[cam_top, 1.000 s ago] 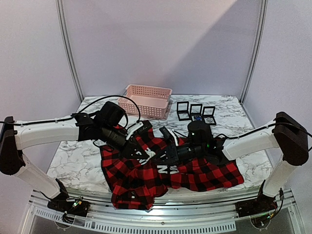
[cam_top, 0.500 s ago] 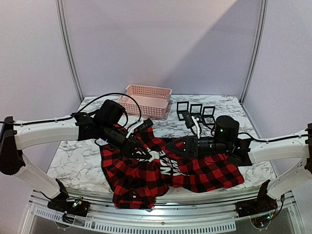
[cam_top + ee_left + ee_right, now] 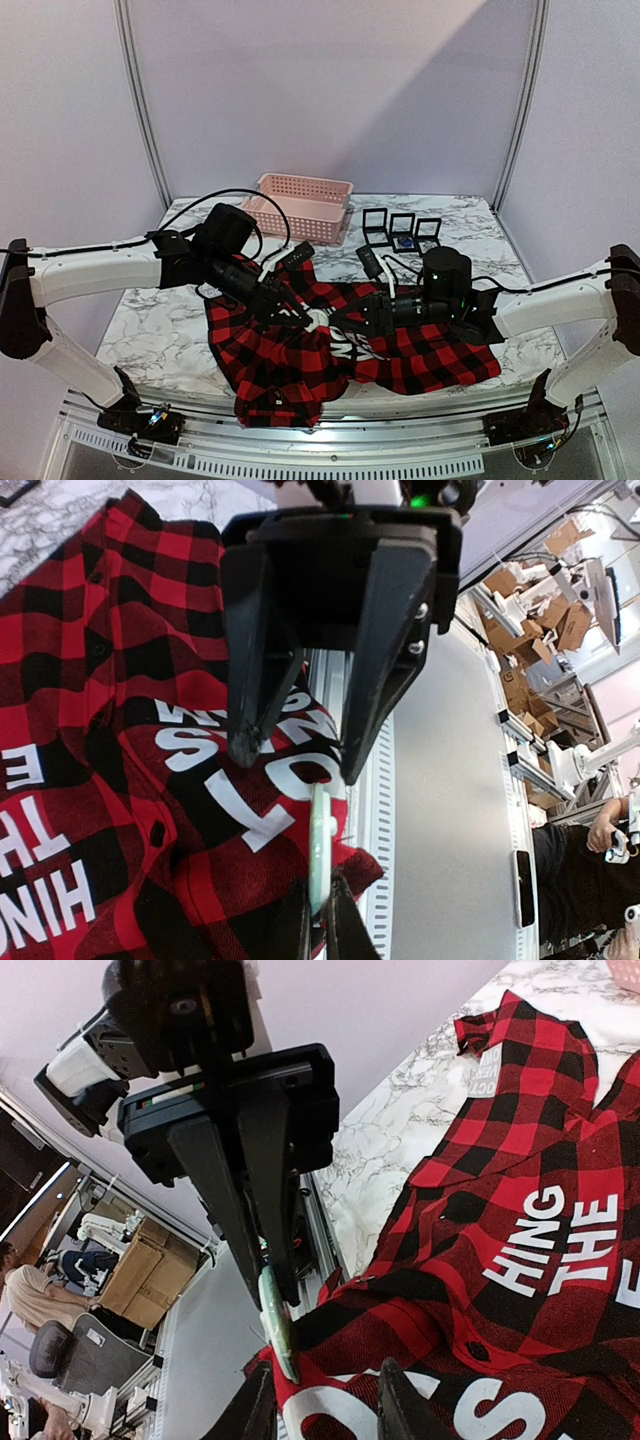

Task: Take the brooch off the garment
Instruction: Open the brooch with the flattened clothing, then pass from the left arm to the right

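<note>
Pinches the pale green brooch point(image 3: 279, 1343) edge-on with the left hand point(image 3: 272, 1282), against a lifted fold of the plaid shirt point(image 3: 420, 358) spread across the marble surface point(image 3: 160, 330). Holds the right hand point(image 3: 298, 760) spread just beside it, over white lettering point(image 3: 250, 810).

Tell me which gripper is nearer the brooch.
Left. The left gripper is shut on the brooch, pinching its edge. The right gripper faces it with jaws open, just short of it and apparently not touching.
</note>
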